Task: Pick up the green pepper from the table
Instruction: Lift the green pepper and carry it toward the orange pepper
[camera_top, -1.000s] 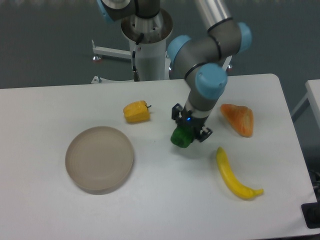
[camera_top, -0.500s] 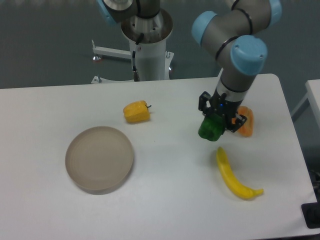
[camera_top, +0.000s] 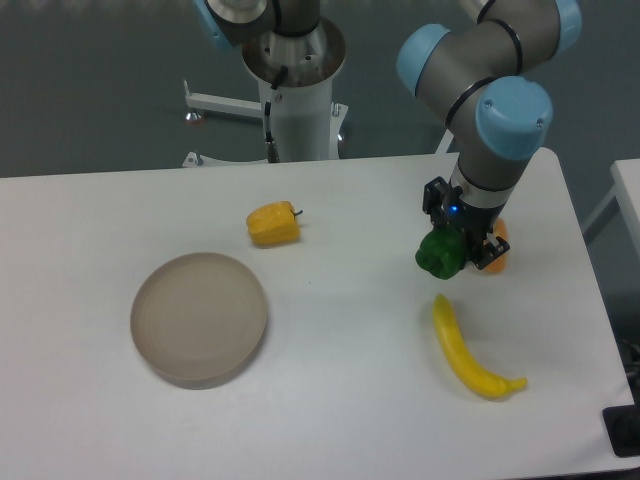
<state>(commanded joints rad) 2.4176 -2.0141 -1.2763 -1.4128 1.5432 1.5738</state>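
Note:
The green pepper (camera_top: 441, 255) is a small glossy dark-green lump held in my gripper (camera_top: 450, 250), which is shut on it from above. It hangs high above the white table (camera_top: 330, 400), over the right part, just above the top end of the banana. The fingertips are mostly hidden by the pepper and the wrist.
A yellow-orange bell pepper (camera_top: 273, 224) lies left of centre. A round grey-beige bowl (camera_top: 199, 317) stands at the left front. A yellow banana (camera_top: 466, 348) lies below the gripper. An orange thing (camera_top: 496, 250) lies partly hidden behind the gripper. The arm's base (camera_top: 295, 90) stands at the back.
My gripper has carried the green pepper to the right, from the table's centre to beside the orange thing, and has lifted it well up.

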